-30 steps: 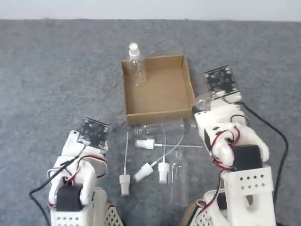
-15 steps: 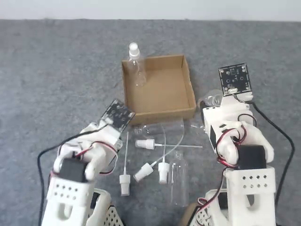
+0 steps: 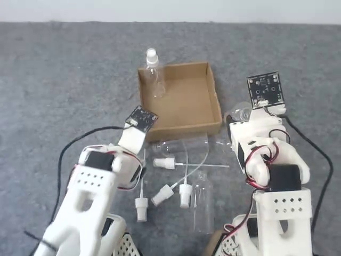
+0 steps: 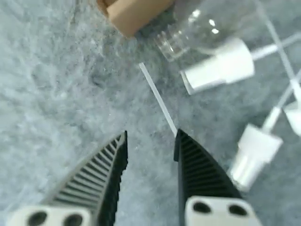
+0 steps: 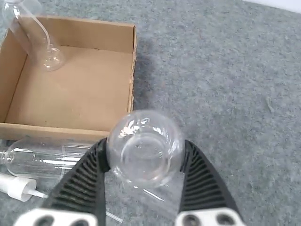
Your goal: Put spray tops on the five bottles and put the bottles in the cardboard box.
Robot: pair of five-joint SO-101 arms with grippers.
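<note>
**Left end effector open over a dip tube, right one holding a bottle**

My left end effector point(image 4: 150, 136) was roughly half open and empty. It sat low over the desk point(image 3: 53, 80), just on the near side of the cardboard box point(image 3: 181, 128) at its near-left corner. A thin dip tube point(image 4: 157, 99) lay against the inside of one jaw tip. Its long axis ran from that box corner toward the desk's near edge, and its white head was at the near end. The nearest other spray top point(image 4: 218, 66) lay ahead toward the box, beside the open neck of the lying bottle point(image 4: 197, 28). The left arm was nearer the tops, so I judged the pick was its job.

My right end effector point(image 5: 143, 145) was clamped on the held bottle point(image 5: 145, 157), off the box's near-right corner.

Count:
- **Bottles:** four I was sure of. These were the capped bottle point(image 3: 155, 80) in the box, the lying one along the box's near wall, the near-edge bottle point(image 3: 202, 205), and the held one.
- **Loose spray tops:** four point(image 3: 185, 194).
</note>
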